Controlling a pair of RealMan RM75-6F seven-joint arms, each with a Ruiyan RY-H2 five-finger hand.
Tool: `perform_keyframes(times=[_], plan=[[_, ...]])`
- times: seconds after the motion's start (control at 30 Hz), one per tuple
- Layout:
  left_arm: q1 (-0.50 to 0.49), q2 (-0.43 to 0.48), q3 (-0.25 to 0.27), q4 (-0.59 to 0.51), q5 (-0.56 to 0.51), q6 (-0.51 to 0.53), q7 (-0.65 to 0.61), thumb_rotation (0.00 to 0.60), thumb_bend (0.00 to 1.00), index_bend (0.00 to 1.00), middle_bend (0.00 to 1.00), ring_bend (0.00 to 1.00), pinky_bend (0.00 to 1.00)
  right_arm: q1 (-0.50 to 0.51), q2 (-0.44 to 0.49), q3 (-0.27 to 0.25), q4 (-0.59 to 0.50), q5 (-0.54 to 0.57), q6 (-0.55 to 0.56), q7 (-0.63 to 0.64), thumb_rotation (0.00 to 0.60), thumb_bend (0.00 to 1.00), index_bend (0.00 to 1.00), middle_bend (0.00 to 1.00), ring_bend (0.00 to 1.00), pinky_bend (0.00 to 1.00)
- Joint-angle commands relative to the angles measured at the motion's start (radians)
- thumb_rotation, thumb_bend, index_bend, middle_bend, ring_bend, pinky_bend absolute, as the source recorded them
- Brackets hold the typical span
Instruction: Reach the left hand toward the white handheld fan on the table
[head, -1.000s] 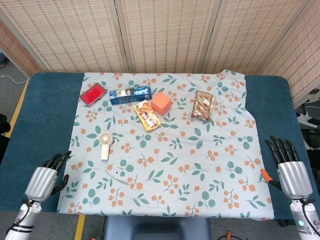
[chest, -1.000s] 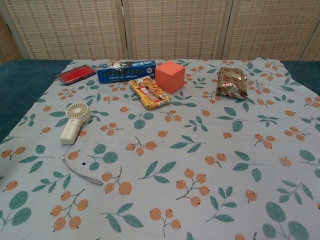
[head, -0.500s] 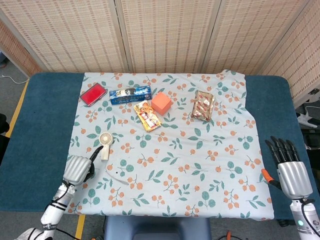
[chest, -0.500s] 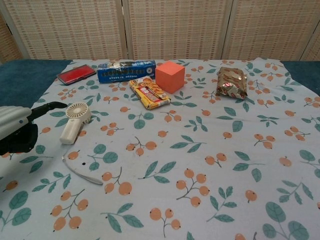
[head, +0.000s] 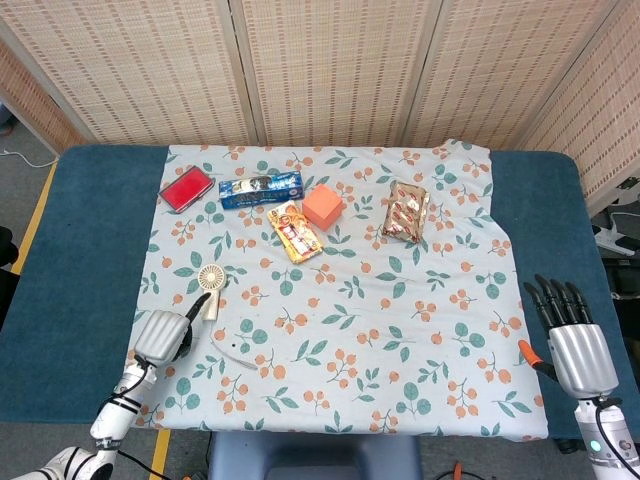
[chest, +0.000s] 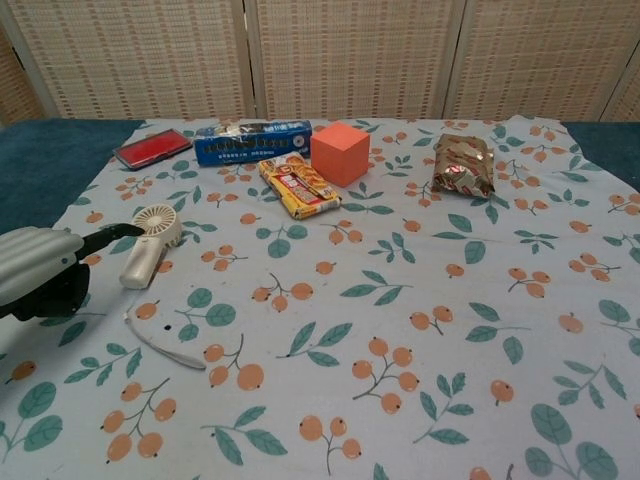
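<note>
Since a second ago the left hand (head: 163, 334) has been brought from the table edge to just beside the white fan (head: 209, 290); one finger is extended toward it, the rest curled, nothing held. Fan lies flat on the cloth (head: 400, 330), likely light, rigid, best taken by the handle. Right hand (head: 572, 335) is spread, empty.

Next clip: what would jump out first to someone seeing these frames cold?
Probably the left hand at the near left of the floral cloth, one dark finger stretched toward the white handheld fan and just short of it. Next, the bright orange cube in the far row of small items, with the right hand open at the right edge.
</note>
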Motion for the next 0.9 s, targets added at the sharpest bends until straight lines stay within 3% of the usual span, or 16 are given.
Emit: perform_keyframes(times=[0.03, 0.9], plan=[[-0.004, -0.005, 0.002, 0.009, -0.006, -0.004, 0.003, 0.600, 0.97, 0.00, 1.00, 0.88, 1.00, 0.000, 0.000, 0.000, 0.000, 0.002, -0.001, 0.000, 0.600, 0.18, 0.00, 0.00, 0.00, 0.00], [-0.033, -0.034, 0.007, 0.071, -0.054, -0.042, 0.010, 0.600, 0.97, 0.00, 1.00, 0.88, 1.00, -0.003, 0.004, 0.003, -0.004, 0.005, 0.004, -0.002, 0.600, 0.18, 0.00, 0.00, 0.00, 0.00]])
